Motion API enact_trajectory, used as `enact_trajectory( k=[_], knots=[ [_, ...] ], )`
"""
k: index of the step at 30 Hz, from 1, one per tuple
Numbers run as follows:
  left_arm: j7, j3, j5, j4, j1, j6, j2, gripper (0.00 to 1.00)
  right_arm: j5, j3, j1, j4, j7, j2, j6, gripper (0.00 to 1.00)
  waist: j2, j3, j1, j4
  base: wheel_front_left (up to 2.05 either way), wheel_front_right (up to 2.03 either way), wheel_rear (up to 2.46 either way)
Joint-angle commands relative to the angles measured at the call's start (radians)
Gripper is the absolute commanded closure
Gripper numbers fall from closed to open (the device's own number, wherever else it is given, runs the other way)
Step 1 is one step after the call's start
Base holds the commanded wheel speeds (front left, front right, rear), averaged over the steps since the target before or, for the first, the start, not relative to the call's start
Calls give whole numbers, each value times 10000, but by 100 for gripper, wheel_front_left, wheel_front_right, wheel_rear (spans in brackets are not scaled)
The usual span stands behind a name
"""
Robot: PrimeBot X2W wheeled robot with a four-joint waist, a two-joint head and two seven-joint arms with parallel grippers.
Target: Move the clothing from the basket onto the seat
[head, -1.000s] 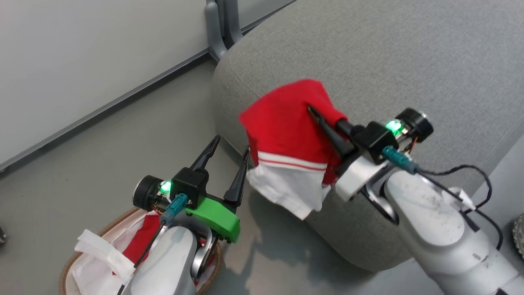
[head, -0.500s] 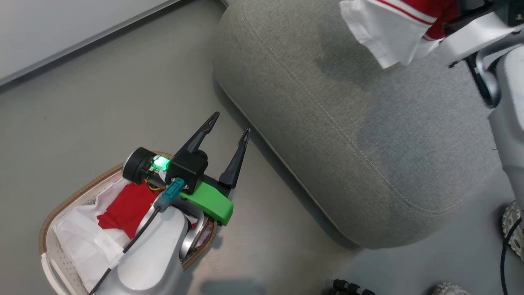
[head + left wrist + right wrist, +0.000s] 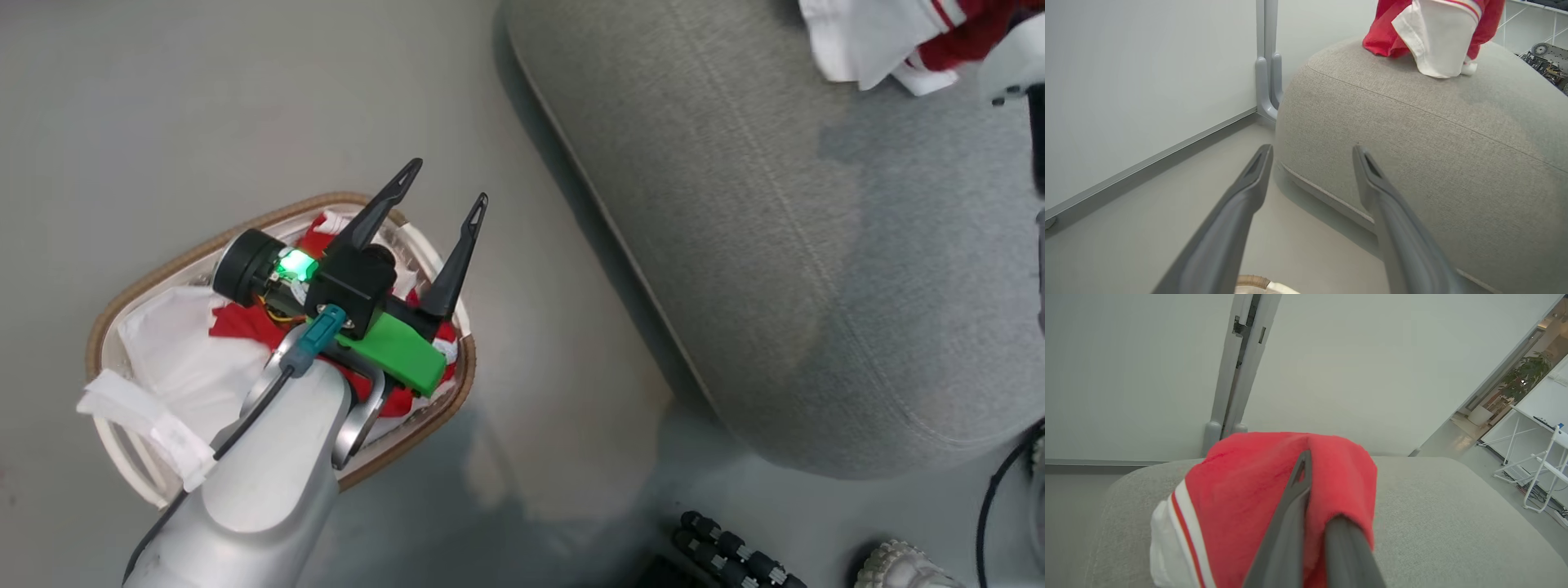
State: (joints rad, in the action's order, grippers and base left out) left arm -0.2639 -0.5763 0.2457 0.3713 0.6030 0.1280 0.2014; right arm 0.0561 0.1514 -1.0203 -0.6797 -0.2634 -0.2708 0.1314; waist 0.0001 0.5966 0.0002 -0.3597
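Clamped tight in right gripper (image 3: 1310, 477): red garment (image 3: 1241, 498), hanging over rounded end of sofa (image 3: 1433, 506). More red clothing (image 3: 237, 322) heaped in basket (image 3: 147, 282) below wide-spread left gripper (image 3: 447, 181). Probably light and limp; best pinched at a raised fold, clear of white liner (image 3: 175, 367).

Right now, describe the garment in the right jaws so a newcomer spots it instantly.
Start at the big grey seat. Over its top, away from the floor basket, a red garment is pinched in shut jaws. Unlike the red clothing heaped in the basket, it hangs alone, its white panel with red-and-white stripe trim drooping.
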Motion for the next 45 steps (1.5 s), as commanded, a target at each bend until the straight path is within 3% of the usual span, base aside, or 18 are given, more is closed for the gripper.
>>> enact_trajectory(
  k=[1,2,3,4,5,13,22,31,45],
  knots=[
    [-9,107,65,-40,197,43,85,0,230,210,233,-67,-19,74,-14,91,-1,553,-2,534,0,0,0],
    [-9,134,70,-23,185,44,112,0,347,369,399,-153,-19,202,-14,69,-1,559,-2,526,0,0,0],
    [-9,157,69,-4,171,44,133,0,397,557,514,-195,-19,294,-14,53,-1,557,-2,512,0,0,0],
    [-9,181,85,27,146,44,149,0,480,821,646,-215,-19,384,-14,16,-1,551,-2,491,0,0,0],
    [-9,194,86,56,122,44,156,0,565,981,783,-231,-19,483,-14,0,-1,526,-2,466,0,0,0],
    [-9,499,98,387,-212,32,-103,0,605,1654,2461,118,-19,1064,-14,0,-1,-156,-2,237,0,0,0],
    [-9,1105,-4,645,-826,16,-501,0,35,1208,4217,1096,-19,1314,-14,0,-1,-1377,-2,294,0,0,0],
    [-10,2057,-148,756,-1674,-102,-893,0,-565,-48,4820,1973,-17,1367,-14,0,-1,-2560,-2,1193,0,0,0],
    [-9,3670,-541,1078,-2754,-318,-1351,0,-1055,-1566,5267,2147,-18,1617,-14,0,-1,-3989,-2,2914,0,0,0]
  ],
)
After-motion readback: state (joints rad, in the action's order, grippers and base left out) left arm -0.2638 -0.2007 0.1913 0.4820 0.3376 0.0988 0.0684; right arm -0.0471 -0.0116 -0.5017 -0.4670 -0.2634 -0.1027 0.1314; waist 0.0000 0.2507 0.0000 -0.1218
